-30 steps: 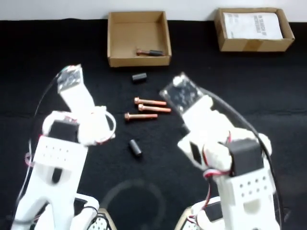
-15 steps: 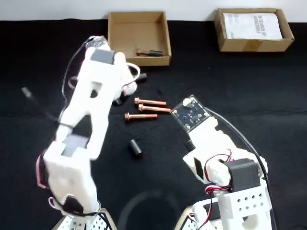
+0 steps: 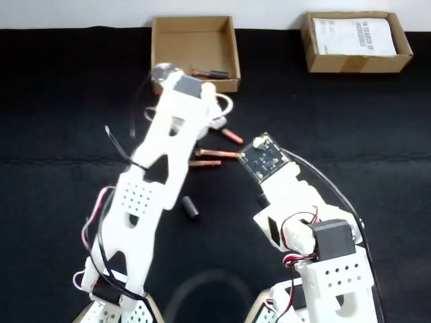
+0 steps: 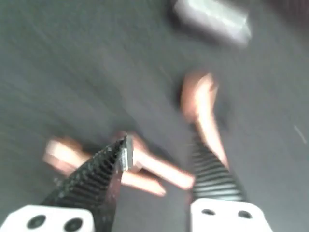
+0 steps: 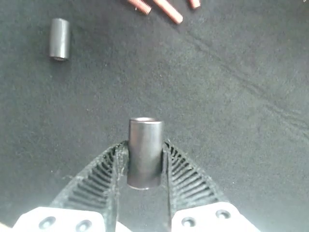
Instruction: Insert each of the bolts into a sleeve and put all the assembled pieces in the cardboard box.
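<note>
Right tool [image 5: 145, 146] clamps a sleeve [image 5: 145, 164]; left tool [image 4: 161, 145] gapes, apparently astride a bolt [image 4: 154, 171]. The neighbouring bolt [image 4: 203, 101] beside it could get pinched too, spoiling the grip.

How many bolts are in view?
4. Three loose bolts lie on the mat by the left arm; one sleeved bolt is in the cardboard box. The arm may hide more.

the left arm [image 3: 145, 202] and right arm [image 3: 296, 202] are white plastic shells with rows of small round holes, with thin red and black wires [image 3: 304, 219] looping alongside. a black servo block [image 3: 333, 237] tops the right base, and a dark square board [image 3: 266, 158] sits at its wrist. the fingers [image 5: 188, 183] are black and ribbed.
</note>
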